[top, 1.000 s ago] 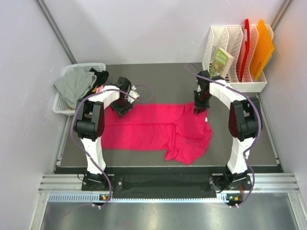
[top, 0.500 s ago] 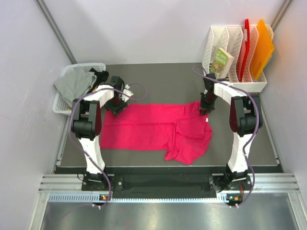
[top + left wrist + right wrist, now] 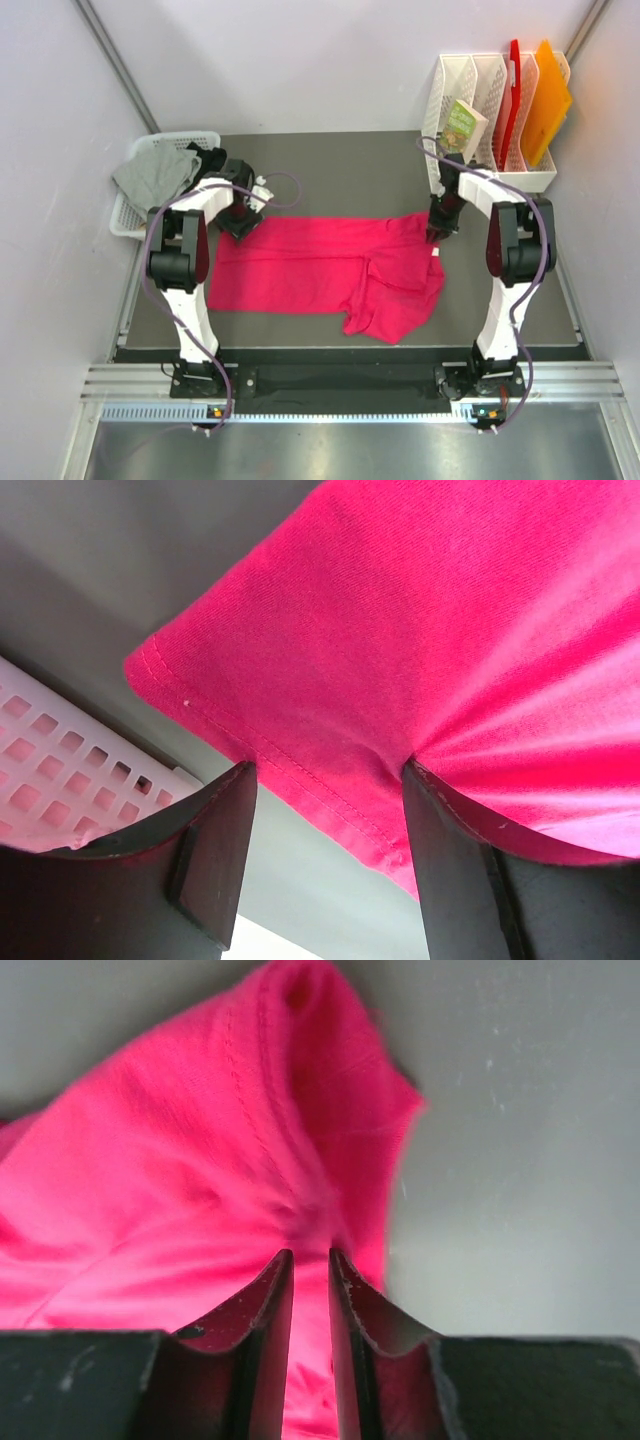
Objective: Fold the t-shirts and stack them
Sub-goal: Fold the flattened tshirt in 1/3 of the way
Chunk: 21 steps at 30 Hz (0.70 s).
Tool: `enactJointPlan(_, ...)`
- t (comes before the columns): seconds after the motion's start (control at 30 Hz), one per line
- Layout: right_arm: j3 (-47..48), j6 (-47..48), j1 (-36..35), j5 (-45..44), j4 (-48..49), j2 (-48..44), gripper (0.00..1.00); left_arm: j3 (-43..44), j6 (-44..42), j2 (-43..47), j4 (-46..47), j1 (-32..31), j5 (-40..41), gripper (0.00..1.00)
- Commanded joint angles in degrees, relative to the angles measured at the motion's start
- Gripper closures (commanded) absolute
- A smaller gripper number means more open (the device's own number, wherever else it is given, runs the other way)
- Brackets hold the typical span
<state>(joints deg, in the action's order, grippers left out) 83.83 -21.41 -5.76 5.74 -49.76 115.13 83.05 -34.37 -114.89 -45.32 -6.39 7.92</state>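
A crimson-red t-shirt [image 3: 330, 270] lies spread on the dark table, its right part bunched toward the front. My left gripper [image 3: 240, 222] stands at the shirt's far left corner. In the left wrist view it [image 3: 328, 770] is open, with the stitched hem of the red t-shirt [image 3: 420, 640] running across the gap. My right gripper [image 3: 437, 228] is at the far right corner. In the right wrist view it [image 3: 310, 1255] is shut on a puckered fold of the red t-shirt [image 3: 200, 1160]. A grey t-shirt [image 3: 155, 172] and a black one [image 3: 212, 158] lie in the basket.
A white mesh basket [image 3: 125, 222] stands at the table's left edge, close to my left gripper, and shows in the left wrist view as the basket [image 3: 60, 770]. A white file rack [image 3: 500, 182] at the back right holds a book [image 3: 460, 128], a red folder [image 3: 512, 85] and an orange folder [image 3: 548, 100]. Walls close both sides.
My right gripper has moved right and pulled the shirt's far right corner with it. My left gripper has moved left and back to the shirt's far left corner.
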Motion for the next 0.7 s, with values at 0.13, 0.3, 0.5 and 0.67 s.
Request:
enactJointPlan(0.13,16.8,-0.1,-1.2,0.9,-6.1,-0.3,0.78,8.4,1.5,-2.5,-3.5,0.9,-1.7,0.36)
enactJointPlan(0.3,18.6,-1.1,-1.2,0.9,-5.0,2.8,0.78,9.2,1.2,-4.3,-2.7,0.9,-0.4,0.36)
enactJointPlan(0.5,16.5,-1.7,-1.5,1.0,-2.9,6.1,0.79,10.5,1.1,-6.9,-1.5,0.9,0.3,0.36)
enactJointPlan(0.67,15.0,-1.8,-1.4,0.0,-2.0,7.7,0.8,11.2,1.1,-8.7,-0.8,0.9,1.2,0.37)
